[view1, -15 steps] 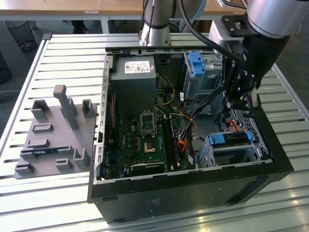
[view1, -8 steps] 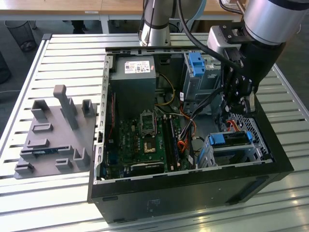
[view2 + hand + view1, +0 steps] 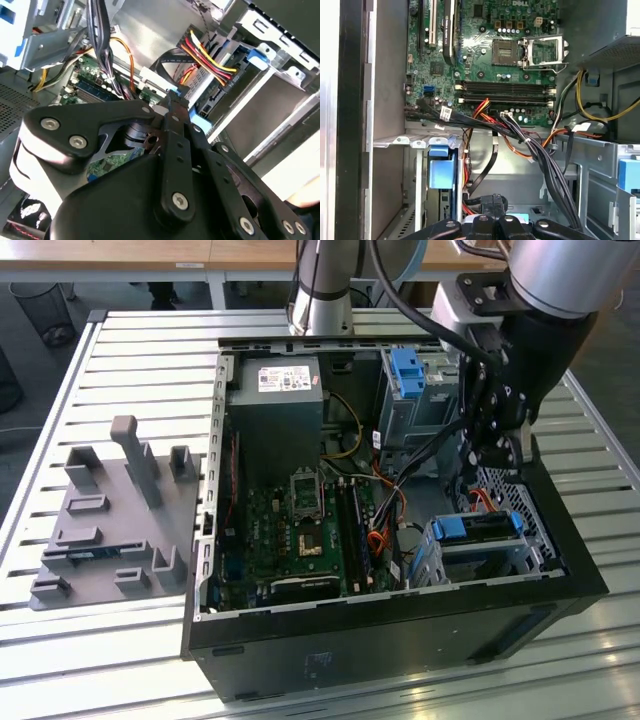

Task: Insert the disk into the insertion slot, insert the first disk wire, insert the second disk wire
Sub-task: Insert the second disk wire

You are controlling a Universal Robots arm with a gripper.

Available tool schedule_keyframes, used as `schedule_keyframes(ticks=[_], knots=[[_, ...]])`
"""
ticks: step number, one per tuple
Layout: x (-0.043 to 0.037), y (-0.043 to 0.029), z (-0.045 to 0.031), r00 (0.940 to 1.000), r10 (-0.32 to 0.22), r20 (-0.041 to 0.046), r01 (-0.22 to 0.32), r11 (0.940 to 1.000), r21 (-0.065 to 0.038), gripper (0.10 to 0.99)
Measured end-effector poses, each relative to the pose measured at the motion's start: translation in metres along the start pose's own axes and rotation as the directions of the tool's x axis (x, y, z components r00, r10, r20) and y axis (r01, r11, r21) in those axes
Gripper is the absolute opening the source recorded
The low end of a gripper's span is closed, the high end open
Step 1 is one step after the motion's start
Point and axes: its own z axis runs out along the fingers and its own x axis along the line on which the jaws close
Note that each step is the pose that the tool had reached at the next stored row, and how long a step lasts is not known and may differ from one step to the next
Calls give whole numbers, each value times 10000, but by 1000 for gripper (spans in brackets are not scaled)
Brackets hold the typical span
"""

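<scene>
The disk point(image 3: 478, 528), silver in its blue carrier, lies inside the insertion slot point(image 3: 505, 562), a low silver cage at the case's front corner on the exterior view's right. My gripper point(image 3: 497, 462) reaches down into the case just behind the disk. In the second wrist view a red, yellow and black wire point(image 3: 207, 60) ends in a black plug point(image 3: 227, 85) at the disk's edge, beside the blue carrier point(image 3: 257, 54). My gripper point(image 3: 174, 102) is shut on the black connector point(image 3: 492, 202) of a flat black disk wire point(image 3: 487, 170), close to the carrier point(image 3: 441, 167).
The open computer case point(image 3: 400, 640) holds a green motherboard point(image 3: 300, 530), a grey power supply point(image 3: 275, 410) and a taller grey bay with a blue tab point(image 3: 405, 375). Black cable bundles point(image 3: 540, 155) cross beside the gripper. A grey fixture plate point(image 3: 110, 520) lies on the slatted table.
</scene>
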Motion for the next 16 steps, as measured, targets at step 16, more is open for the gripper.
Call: schedule_keyframes(ticks=[16], knots=[[-186, -4, 31, 9931, 7, -1172, -9, 10000, -18, 235]])
